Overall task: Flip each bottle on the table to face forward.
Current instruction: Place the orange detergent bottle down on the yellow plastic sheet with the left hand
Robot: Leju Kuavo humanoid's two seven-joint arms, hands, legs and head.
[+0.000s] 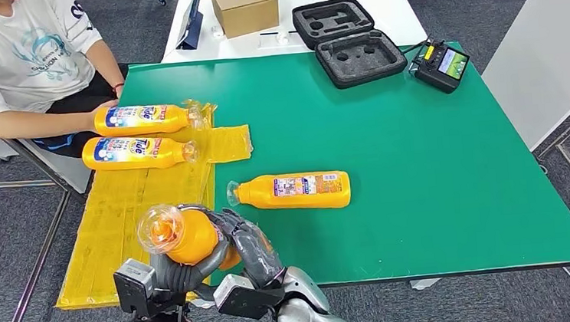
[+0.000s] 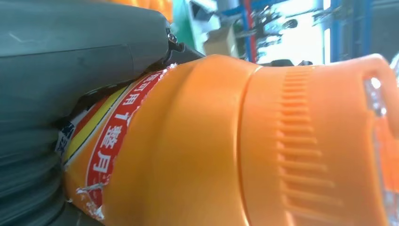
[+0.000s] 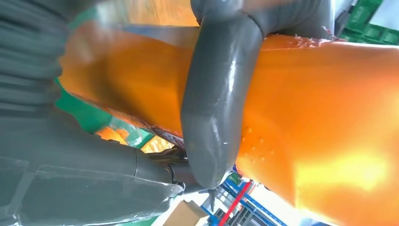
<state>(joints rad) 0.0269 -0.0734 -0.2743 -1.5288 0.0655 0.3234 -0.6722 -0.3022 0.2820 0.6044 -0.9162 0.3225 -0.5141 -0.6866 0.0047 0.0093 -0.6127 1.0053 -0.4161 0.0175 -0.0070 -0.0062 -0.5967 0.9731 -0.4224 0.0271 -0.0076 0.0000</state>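
Both hands grip one orange bottle (image 1: 184,238) above the table's (image 1: 453,194) near edge, left hand (image 1: 169,271) and right hand (image 1: 246,245) wrapped round its smooth glossy plastic body. Two bottles (image 1: 140,120) by the seated person already show front labels; one bottle mid-table (image 1: 293,191) looks unturned, judging by its small-print label.

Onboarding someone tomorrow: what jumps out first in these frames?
The orange bottle held up at the near table edge, the left hand and right hand both gripping it. Next, three more orange bottles lying on their sides: two at the far left by a seated person, one mid-table on the green mat.
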